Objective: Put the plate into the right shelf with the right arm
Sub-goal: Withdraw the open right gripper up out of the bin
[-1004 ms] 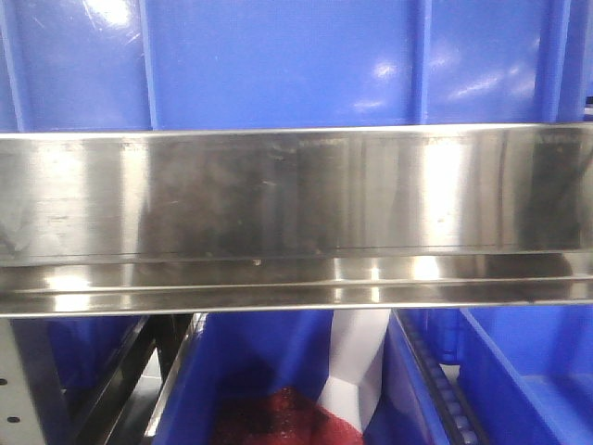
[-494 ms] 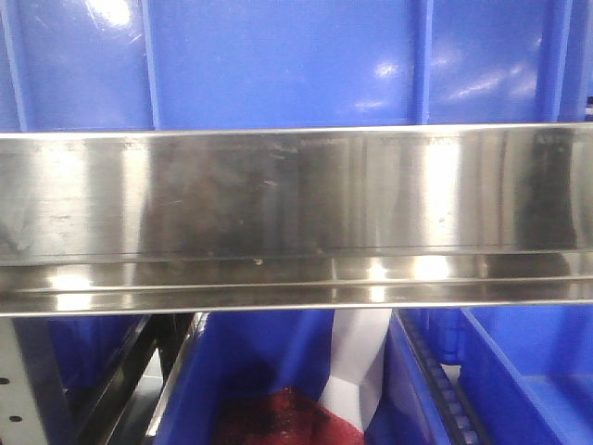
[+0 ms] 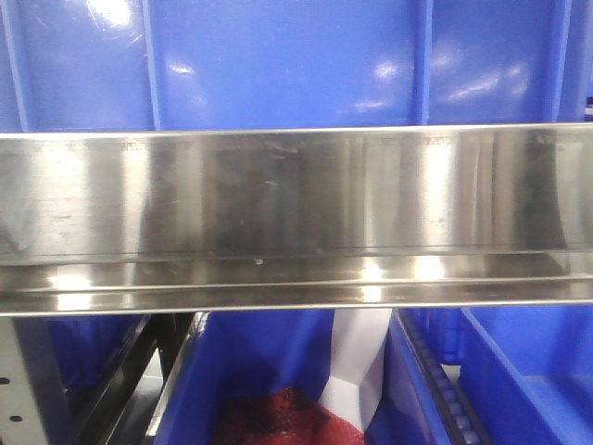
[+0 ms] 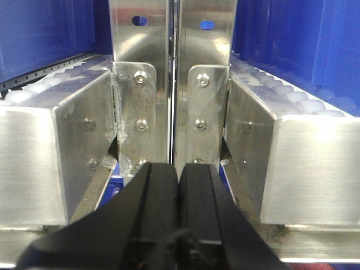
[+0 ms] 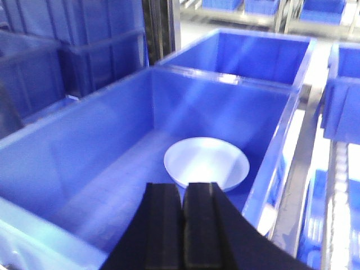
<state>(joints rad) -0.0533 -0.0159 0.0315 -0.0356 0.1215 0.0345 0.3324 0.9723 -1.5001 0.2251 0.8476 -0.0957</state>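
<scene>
The right shelf [image 3: 296, 218] carries blue bins [image 5: 112, 152]; one holds the plate [image 5: 206, 163].

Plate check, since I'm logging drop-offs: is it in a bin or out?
In. The plate lies flat on the floor of a blue bin, apart from the shut right hand.

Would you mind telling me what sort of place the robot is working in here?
Probably a warehouse or stockroom: rows of blue plastic bins, a stainless-steel rack rail, and roller tracks for sliding bins.
</scene>
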